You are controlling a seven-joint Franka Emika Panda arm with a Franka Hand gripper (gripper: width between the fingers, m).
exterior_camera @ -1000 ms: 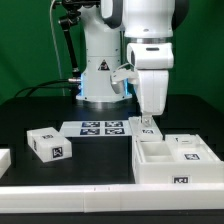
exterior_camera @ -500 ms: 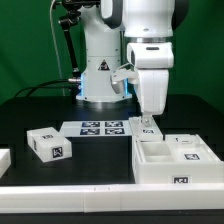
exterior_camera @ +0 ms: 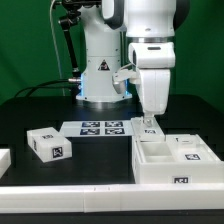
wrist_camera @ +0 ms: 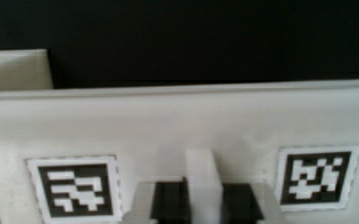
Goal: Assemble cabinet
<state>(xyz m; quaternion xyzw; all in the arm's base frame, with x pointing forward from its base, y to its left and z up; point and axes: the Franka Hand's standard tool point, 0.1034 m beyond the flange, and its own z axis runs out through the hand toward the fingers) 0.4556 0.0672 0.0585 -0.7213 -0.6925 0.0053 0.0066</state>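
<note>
The cabinet (exterior_camera: 172, 163) is a large white box with open compartments and tags, lying on the black table at the exterior view's right. My gripper (exterior_camera: 148, 124) points straight down at its rear corner nearest the marker board. In the wrist view the two dark fingers (wrist_camera: 165, 203) stand on either side of a thin white handle (wrist_camera: 202, 185) of a cabinet panel (wrist_camera: 176, 125), between two tags. The jaws are closed tight against that handle. The fingertips are cut off at the wrist view's edge.
A small white box part with tags (exterior_camera: 48, 144) lies at the exterior view's left. Another white part (exterior_camera: 3, 159) shows at the left edge. The marker board (exterior_camera: 101, 128) lies in front of the robot base (exterior_camera: 100, 80).
The arm and gripper have shifted very slightly toward the exterior view's right. The cabinet and the other parts look unmoved.
</note>
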